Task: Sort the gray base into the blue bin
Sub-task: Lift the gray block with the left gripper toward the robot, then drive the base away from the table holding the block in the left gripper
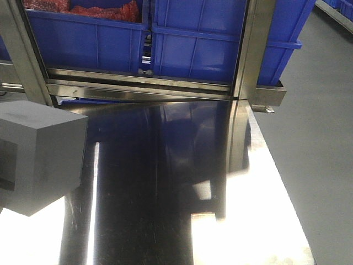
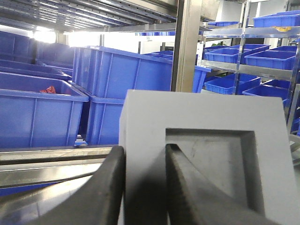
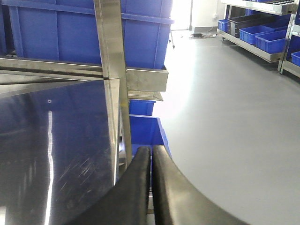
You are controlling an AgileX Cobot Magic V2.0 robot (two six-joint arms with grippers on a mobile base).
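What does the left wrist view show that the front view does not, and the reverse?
Only left wrist: the left gripper, its jaws shut on a wall of the gray base, one inside its recess. Only front: most of the shiny tabletop and of the floor. Both: the base and blue crates.

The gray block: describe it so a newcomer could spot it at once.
Start at the shiny steel table with blue crates along its far edge. Over the table's left side, the left gripper pinches the gray block. Unlike the glossy blue crates, it is a dull gray cube with a square recess in one face.
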